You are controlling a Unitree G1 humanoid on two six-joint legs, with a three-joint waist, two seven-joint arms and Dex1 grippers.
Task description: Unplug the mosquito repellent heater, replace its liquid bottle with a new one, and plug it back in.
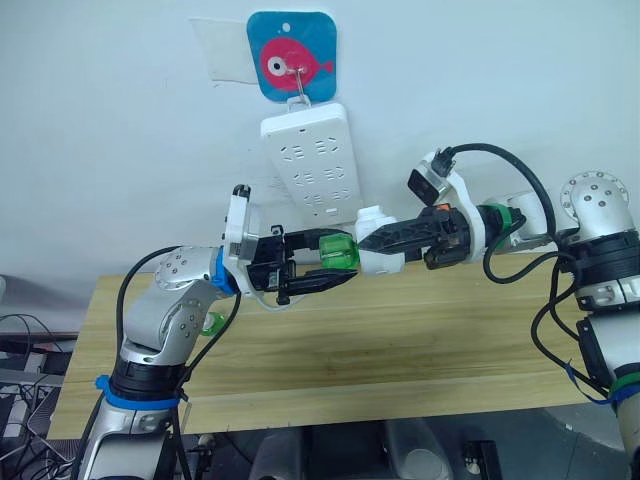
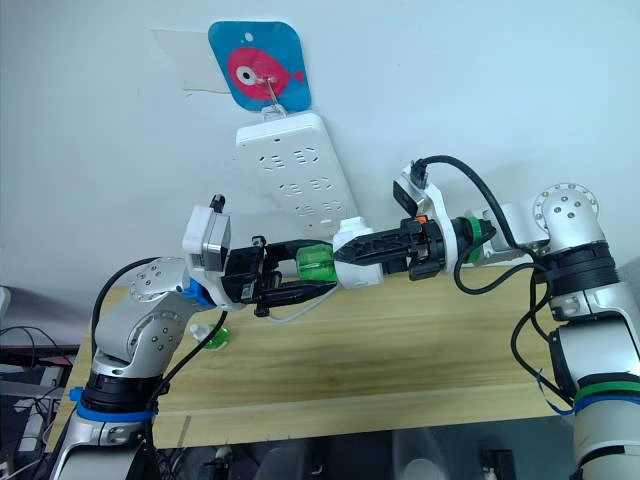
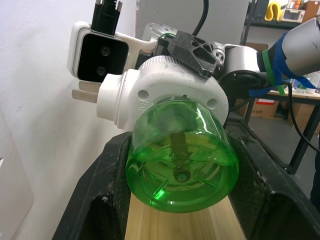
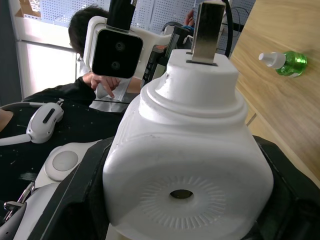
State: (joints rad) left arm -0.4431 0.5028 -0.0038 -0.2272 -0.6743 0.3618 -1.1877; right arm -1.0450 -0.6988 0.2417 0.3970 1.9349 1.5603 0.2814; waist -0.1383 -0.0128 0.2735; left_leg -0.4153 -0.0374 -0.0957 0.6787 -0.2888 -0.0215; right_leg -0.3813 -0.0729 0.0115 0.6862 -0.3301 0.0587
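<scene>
The mosquito repellent heater (image 1: pixel 381 263) is unplugged and held in the air above the table, with my right gripper (image 1: pixel 375 245) shut on its white body (image 4: pixel 185 165). Its metal plug prongs (image 4: pixel 207 30) are bare. A green liquid bottle (image 1: pixel 338 250) sticks out of the heater toward my left arm. My left gripper (image 1: pixel 348 258) is shut on this bottle (image 3: pixel 182 160), one black finger on each side. A second green bottle with a white cap (image 4: pixel 285 62) lies on the table at the left, partly behind my left arm (image 1: pixel 212 322).
A long white power strip (image 1: pixel 312 160) hangs on the wall from a hook on a blue fish sticker (image 1: pixel 292 57), just above and behind the heater. The wooden table (image 1: pixel 400 340) lies below both arms. A person (image 4: pixel 95 30) is near the table.
</scene>
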